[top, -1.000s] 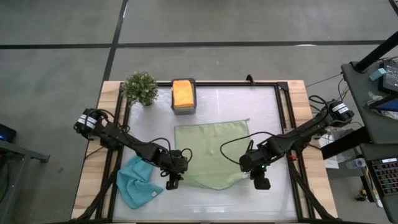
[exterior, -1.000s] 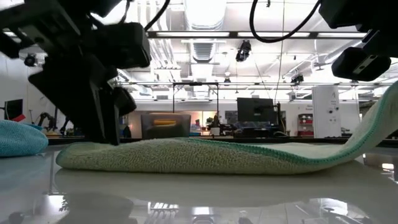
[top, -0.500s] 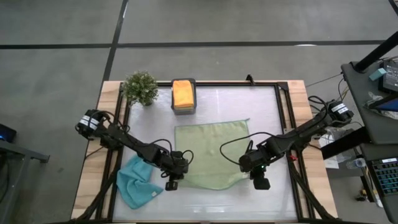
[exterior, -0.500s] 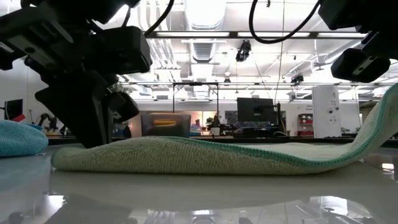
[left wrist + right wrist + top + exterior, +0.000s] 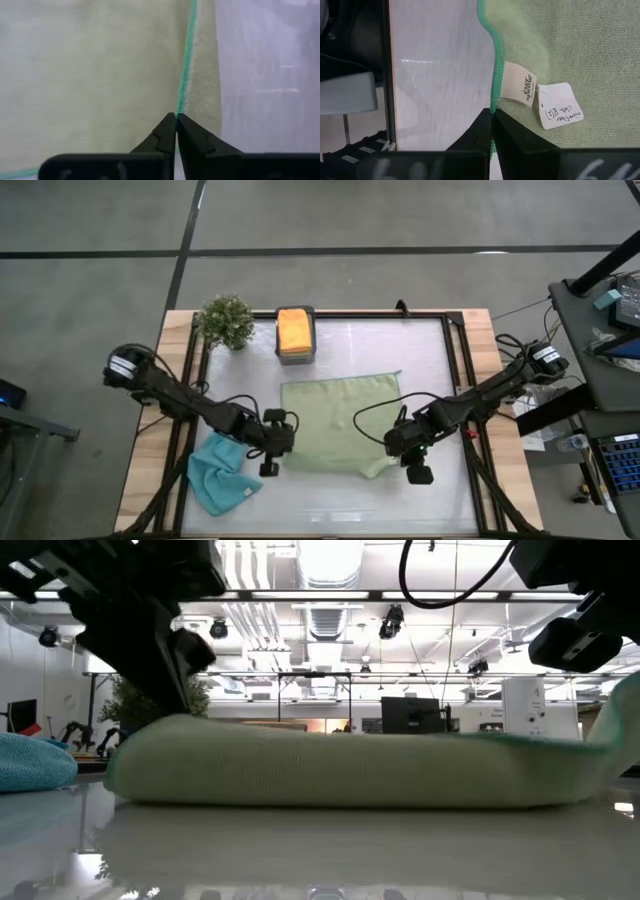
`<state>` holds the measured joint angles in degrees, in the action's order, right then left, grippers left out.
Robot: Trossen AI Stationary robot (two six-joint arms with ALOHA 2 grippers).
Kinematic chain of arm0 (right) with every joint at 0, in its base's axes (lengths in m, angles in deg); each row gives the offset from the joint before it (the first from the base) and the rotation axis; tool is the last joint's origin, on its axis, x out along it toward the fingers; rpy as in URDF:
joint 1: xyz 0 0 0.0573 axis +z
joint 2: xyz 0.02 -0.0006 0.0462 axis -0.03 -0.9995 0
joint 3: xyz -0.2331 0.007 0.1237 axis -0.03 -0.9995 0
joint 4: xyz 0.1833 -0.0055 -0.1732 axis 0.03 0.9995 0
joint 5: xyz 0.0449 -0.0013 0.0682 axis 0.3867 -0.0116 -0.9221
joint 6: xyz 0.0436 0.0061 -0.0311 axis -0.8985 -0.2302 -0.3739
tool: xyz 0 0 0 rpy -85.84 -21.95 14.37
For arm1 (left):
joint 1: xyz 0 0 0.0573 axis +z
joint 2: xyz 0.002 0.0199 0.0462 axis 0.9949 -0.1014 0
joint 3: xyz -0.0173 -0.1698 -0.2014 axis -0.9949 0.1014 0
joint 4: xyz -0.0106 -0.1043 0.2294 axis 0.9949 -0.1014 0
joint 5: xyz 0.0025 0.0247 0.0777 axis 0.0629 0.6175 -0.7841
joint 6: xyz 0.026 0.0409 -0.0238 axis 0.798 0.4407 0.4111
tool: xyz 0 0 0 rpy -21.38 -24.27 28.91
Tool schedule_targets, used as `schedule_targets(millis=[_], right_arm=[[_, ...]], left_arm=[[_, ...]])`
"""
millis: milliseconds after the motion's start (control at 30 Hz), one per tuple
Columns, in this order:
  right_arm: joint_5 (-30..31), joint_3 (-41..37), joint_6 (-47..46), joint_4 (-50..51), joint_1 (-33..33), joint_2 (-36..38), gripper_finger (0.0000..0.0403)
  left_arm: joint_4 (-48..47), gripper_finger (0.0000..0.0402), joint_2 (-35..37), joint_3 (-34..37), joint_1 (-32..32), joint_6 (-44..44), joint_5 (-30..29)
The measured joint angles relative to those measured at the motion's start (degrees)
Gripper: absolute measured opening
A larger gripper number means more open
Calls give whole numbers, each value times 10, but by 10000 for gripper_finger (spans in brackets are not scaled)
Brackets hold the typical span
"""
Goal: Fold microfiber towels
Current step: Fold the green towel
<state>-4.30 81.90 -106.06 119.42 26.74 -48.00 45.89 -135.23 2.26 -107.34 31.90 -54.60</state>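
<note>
green towel (image 5: pixel 338 423) mid-table, near edge lifted off the surface | left gripper (image 5: pixel 270 467) pinched shut on the towel's near-left corner, teal hem between its fingers (image 5: pixel 165 135) | right gripper (image 5: pixel 418 473) clamped on near-right corner beside two white tags (image 5: pixel 555 113) | blue towel (image 5: pixel 222 473) crumpled at left | orange towel (image 5: pixel 294 330) in grey box (image 5: pixel 295 356) by the plant (image 5: pixel 226 321)

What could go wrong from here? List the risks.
1. Each claw, left and right, pinches only the teal hem of the green towel; the edge may slip free mid-fold.
2. The left claw works close beside the crumpled blue towel and could snag it.
</note>
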Motion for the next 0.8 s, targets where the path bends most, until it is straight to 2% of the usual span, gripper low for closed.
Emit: schedule_targets(millis=[200,433,567,800], right_arm=[[25,2,1,28,0,7,9],[199,32,1,154,-16,28,9],[244,36,17,170,-46,24,9],[314,30,82,183,-105,-4,9]], left_arm=[[-46,0,39,0,0,-1,-57],[-123,0,60,0,5,-3,-171],[-141,0,61,0,17,-4,-250],[-160,0,55,2,61,0,-261]])
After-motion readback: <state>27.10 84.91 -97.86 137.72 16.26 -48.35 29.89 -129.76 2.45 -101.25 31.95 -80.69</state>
